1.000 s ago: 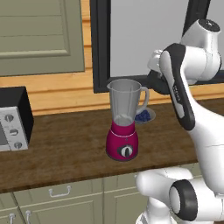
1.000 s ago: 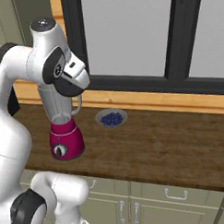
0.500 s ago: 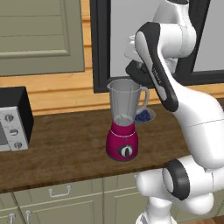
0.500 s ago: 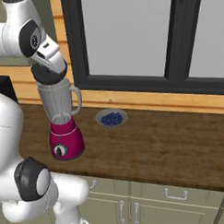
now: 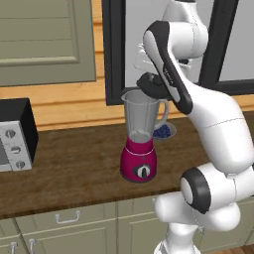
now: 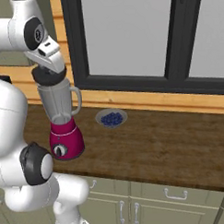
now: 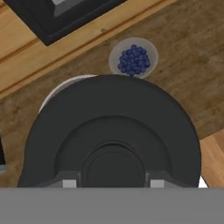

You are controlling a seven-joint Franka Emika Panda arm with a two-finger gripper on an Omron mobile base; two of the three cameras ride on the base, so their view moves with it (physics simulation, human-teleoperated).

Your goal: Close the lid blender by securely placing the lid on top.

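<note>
The blender stands on the wooden counter, with a magenta base and a clear open jar. My gripper is shut on the black round lid, holding it just above the jar's rim and slightly off toward the handle side. From the right base view the lid sits nearly over the jar mouth. In the hand view the lid covers most of the picture between my fingertips. A pale arc of jar rim peeks out at its upper left.
A small bowl of blueberries rests on the counter behind and right of the blender; the bowl lies beyond the lid. A black-and-silver toaster oven stands at the counter's left. A dark window frame runs along the back wall.
My arm has swung left and risen, carrying the lid from the right of the blender to a spot over the jar's rim. The blender and bowl have stayed put.
</note>
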